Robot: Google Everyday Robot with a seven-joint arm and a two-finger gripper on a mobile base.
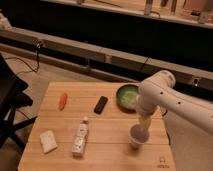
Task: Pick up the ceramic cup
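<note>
Small round pale-lavender ceramic cup (138,138) stands upright at about 4 o'clock on the light wooden table (112,156), apart from the wide green bowl (125,98) at its 12 o'clock and the small white-capped bottle (80,138) at its 9 o'clock. This leaves free room around its rim for a grasp from above. Gripper (143,124) hangs wrist-down from the white arm (160,92), right over the cup's mouth and seemingly meeting its rim at 1 o'clock, likely so it can take the wall; how wide it is set, cannot tell. Judged: cup not yet lifted, base on the wood.
</note>
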